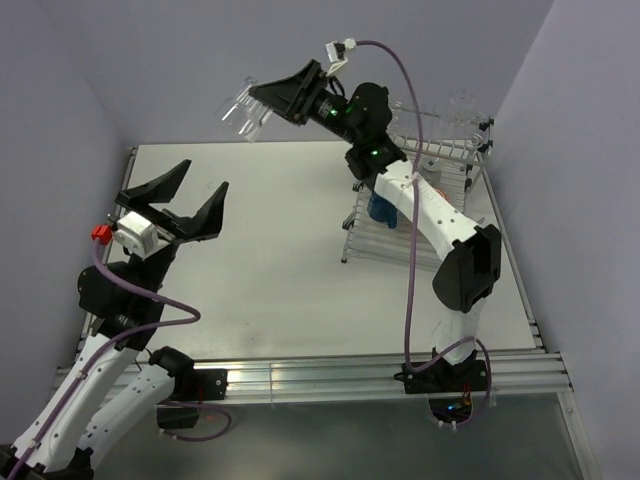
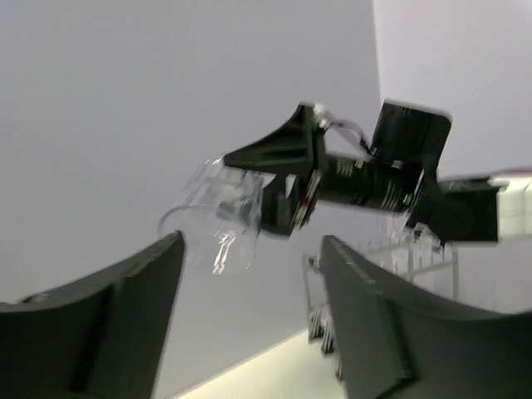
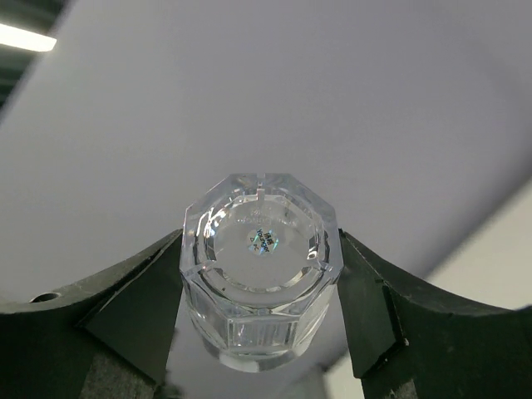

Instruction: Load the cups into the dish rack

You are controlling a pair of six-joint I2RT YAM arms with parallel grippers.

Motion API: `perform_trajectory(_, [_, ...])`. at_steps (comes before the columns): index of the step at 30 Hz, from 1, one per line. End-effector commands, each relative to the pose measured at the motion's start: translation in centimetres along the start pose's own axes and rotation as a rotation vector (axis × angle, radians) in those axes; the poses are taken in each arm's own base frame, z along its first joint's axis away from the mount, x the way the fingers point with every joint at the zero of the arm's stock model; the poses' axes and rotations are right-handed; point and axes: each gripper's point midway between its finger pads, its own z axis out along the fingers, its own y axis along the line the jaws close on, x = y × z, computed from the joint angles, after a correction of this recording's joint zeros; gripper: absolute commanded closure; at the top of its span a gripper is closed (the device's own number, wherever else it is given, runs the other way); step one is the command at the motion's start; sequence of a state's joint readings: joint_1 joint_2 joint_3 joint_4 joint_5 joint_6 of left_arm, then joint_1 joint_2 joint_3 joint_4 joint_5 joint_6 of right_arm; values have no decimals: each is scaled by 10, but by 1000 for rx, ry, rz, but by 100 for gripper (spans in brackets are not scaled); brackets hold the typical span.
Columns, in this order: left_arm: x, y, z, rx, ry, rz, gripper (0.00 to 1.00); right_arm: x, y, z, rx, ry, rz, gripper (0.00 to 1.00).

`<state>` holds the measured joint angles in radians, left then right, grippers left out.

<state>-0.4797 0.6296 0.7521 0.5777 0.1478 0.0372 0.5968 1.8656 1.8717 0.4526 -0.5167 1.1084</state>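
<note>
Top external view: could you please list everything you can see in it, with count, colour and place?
clear glass tumbler: one, clear, held in the air over the table's far edge
second clear tumbler: one, clear, apparently on top of the rack's far corner
blue mug: one, blue, inside the rack, partly hidden by the right arm
dish rack: one, silver-white wire, far right of the table
table: one, white, under everything
left gripper: one, black, near left, open and empty
right gripper: one, black, far centre, closed on the clear glass tumbler
</note>
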Motion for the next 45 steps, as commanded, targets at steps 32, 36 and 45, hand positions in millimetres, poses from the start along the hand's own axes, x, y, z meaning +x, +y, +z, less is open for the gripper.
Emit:
perform_trajectory(32, [159,8,-50,-147,840,-170,1,-256,-140,-207,1143,-235,-1094,100])
perform_trajectory(36, [165,9,-52,-153,855,-176,1,-268,-154,-211,1162,-256,-1099,100])
perform_trajectory(45, [170,9,-55,-156,859,-177,1,-281,-181,-222,1222,-311,-1107,100])
